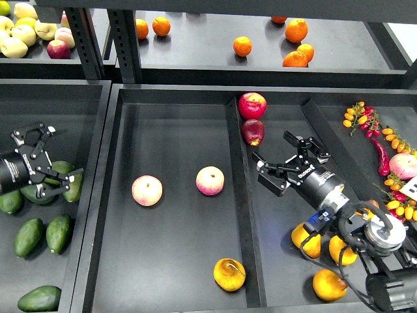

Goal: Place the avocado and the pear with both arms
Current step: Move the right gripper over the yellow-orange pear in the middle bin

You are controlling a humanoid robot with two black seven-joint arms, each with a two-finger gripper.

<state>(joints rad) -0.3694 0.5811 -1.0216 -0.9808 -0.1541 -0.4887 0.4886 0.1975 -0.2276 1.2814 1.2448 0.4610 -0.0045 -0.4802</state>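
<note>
Several dark green avocados lie in the left tray, among them one at the left edge point(9, 202), two side by side point(58, 232) and one at the front point(39, 298). My left gripper point(47, 160) is open and empty, just above the avocados at the tray's right side point(73, 187), which it partly hides. A golden pear point(229, 274) with a pale scar lies at the front of the middle tray. Four more pears point(329, 285) lie in the right compartment. My right gripper point(285, 161) is open and empty, above that compartment's floor, behind those pears.
Two pink-yellow apples point(147, 190) point(210, 180) lie in the middle tray point(176, 130). Two red apples point(252, 104) sit by the divider point(238, 195). Oranges point(242, 45) are on the upper shelf. Chillies and small tomatoes point(378, 140) lie at far right.
</note>
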